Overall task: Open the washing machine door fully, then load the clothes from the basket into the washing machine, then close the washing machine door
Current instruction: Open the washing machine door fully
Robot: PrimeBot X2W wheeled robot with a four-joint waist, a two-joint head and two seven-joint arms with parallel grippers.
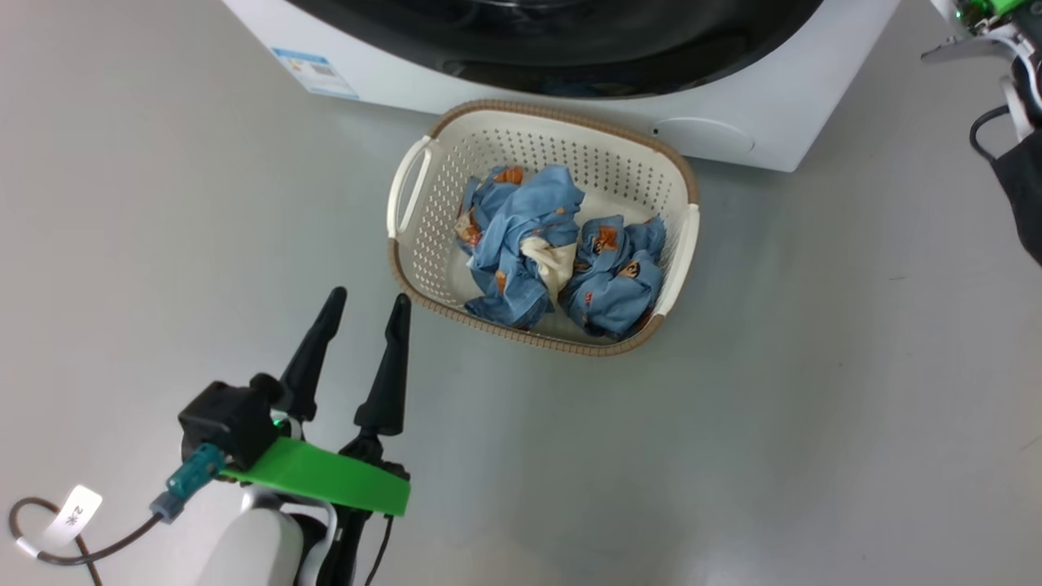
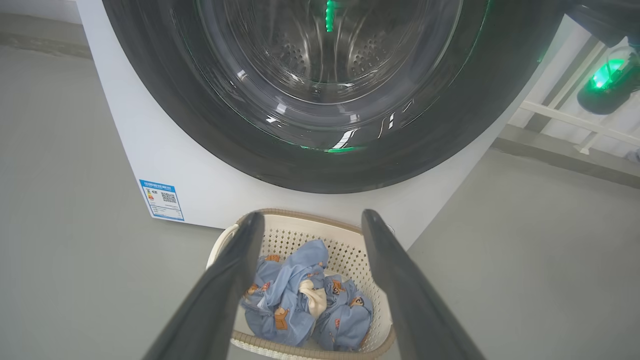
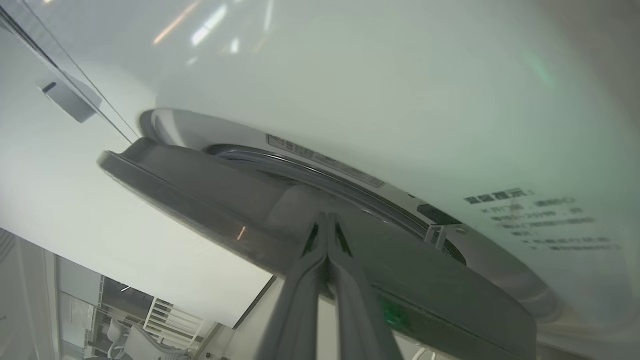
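The washing machine (image 1: 733,122) is a white box at the top of the head view, its glossy black washing machine door (image 1: 570,49) facing me. Before it on the floor stands the cream basket (image 1: 562,114) with a brown rim, holding crumpled light-blue clothes (image 1: 521,236) and a bit of cream cloth. My left gripper (image 1: 368,297) hangs open just left of the basket's near corner, with nothing held. In the left wrist view the open left gripper (image 2: 312,215) frames the clothes (image 2: 295,300) below the door (image 2: 325,165). My right gripper (image 3: 327,217) is shut, its tips against the rim of the door (image 3: 210,200), which stands slightly off the machine front (image 3: 400,100).
Grey floor (image 1: 814,407) spreads around the basket on all sides but the machine's. A blue label (image 1: 313,72) is stuck on the machine's lower left corner. My right arm (image 1: 989,24), with a green light, reaches in at the top right of the head view. Office chairs (image 3: 135,340) show far off.
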